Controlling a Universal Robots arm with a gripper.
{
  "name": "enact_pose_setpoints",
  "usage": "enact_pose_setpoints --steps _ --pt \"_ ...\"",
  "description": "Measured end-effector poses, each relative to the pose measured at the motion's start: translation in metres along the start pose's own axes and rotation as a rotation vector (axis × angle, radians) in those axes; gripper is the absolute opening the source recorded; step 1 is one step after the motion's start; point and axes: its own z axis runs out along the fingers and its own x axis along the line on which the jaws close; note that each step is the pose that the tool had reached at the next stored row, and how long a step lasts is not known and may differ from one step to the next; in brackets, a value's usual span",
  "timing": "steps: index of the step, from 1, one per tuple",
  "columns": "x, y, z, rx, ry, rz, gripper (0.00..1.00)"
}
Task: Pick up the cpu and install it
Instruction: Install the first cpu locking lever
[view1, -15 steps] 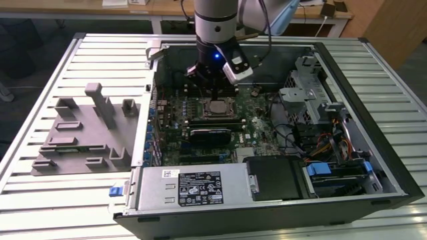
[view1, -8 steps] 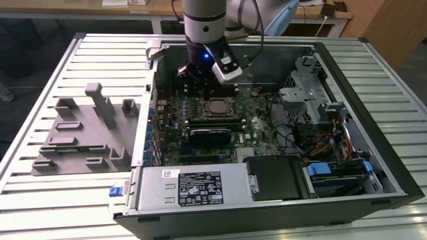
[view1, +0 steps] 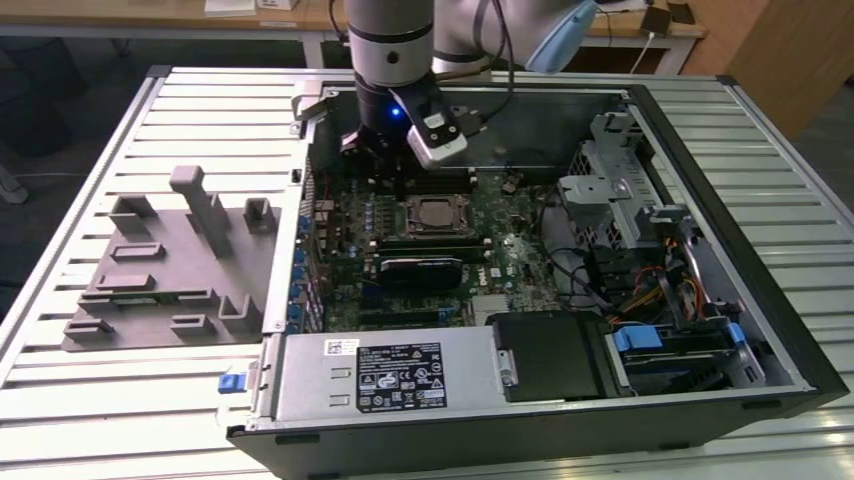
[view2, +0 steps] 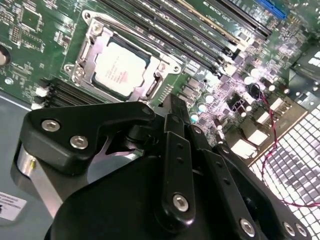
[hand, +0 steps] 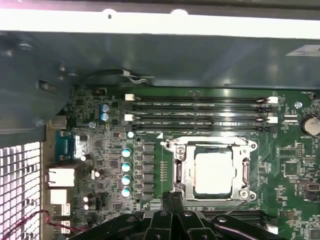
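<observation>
An open computer case (view1: 747, 330) is seen lying on its side on the slatted tabletop (view1: 80, 400), with the green motherboard (view1: 347, 290) exposed. The cpu (hand: 214, 172) is found lying flat inside the metal socket frame (hand: 212, 145) on that board, its silvery top facing up, with nothing gripping it. In the first wrist view, the long memory slots (hand: 200, 107) are seen running just beside the socket.

The end effector (hand: 172, 197) is held over the motherboard, beside the socket and near the edge of the frame. Its black fingers (view2: 176, 107) are drawn together and nothing is caught between them. The fingertips do not touch the board. In the exterior view, the end effector is placed just beyond the socket, toward the far wall of the case.

A grey fixture (view1: 160, 270) with raised blocks is seen on the tabletop on the exterior view's left, outside the case and well apart from the arm
</observation>
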Motion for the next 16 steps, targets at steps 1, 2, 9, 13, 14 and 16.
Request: enact_pose_setpoints --steps 1,2,9,13,14,16 --pt "0.0010 0.0000 0.0000 -0.0033 0.0000 0.000 0.11" --pt "0.0019 0.0000 -0.0001 -0.0096 -0.0001 0.000 0.11" --pt "0.0091 0.0000 -0.0004 -0.0979 0.0000 0.004 0.11" --pt "0.0146 0.0000 -0.0005 -0.1345 0.0000 0.006 0.11" --pt "0.0158 0.0000 -0.0005 -0.1441 -0.0002 0.006 0.11" --pt "0.0175 0.0000 -0.0006 -0.1662 -0.0002 0.007 0.11"
